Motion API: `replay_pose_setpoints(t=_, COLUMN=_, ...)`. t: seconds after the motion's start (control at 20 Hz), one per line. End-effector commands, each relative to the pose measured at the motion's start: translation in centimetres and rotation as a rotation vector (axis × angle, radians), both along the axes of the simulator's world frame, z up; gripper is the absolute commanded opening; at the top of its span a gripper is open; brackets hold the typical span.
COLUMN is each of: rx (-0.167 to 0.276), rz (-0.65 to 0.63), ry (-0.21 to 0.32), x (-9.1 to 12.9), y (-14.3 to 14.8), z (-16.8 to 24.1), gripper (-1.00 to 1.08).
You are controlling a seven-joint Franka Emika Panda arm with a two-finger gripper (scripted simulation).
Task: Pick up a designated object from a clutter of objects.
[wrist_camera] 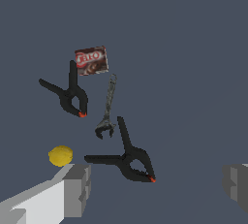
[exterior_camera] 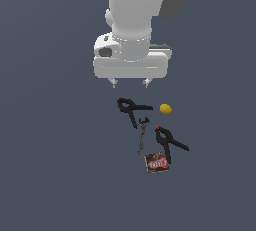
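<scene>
Two look-alike black spring clamps with orange-red jaw tips lie flat in the clutter, and nothing in these views shows which is the designated object. One clamp (exterior_camera: 128,107) (wrist_camera: 127,156) lies just below my gripper (exterior_camera: 130,82) (wrist_camera: 157,186), between the lines of its two fingers. The other clamp (exterior_camera: 164,138) (wrist_camera: 71,94) lies farther off, next to the packet. My gripper hangs above the surface, open and empty, touching nothing.
A small yellow lemon-like ball (exterior_camera: 165,109) (wrist_camera: 60,155) sits beside the near clamp, close to one finger (wrist_camera: 77,189). A thin grey wrench (exterior_camera: 142,136) (wrist_camera: 109,104) lies between the two clamps. A brown-red square packet (exterior_camera: 157,163) (wrist_camera: 91,60) lies at the far end.
</scene>
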State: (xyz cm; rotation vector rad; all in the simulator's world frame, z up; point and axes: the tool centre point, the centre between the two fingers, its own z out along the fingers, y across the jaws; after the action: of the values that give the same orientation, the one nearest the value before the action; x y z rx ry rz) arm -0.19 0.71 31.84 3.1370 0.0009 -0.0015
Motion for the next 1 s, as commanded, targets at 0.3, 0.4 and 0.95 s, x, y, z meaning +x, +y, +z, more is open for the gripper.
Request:
replay_pose_setpoints(t=0.3, rx=-0.002, rz=-0.026, ry=0.004, x=0.1, y=-1.3, z=0.2, gripper=0.28)
replay_pose_setpoints(t=0.4, rx=-0.002, rz=-0.028, ry=0.005, x=0.1, y=-1.4, z=0.2, gripper=0.28)
replay_pose_setpoints(t=0.95, rx=-0.014, rz=0.004, ry=0.036, x=0.5, y=-1.0, z=-2.6, gripper=0.28)
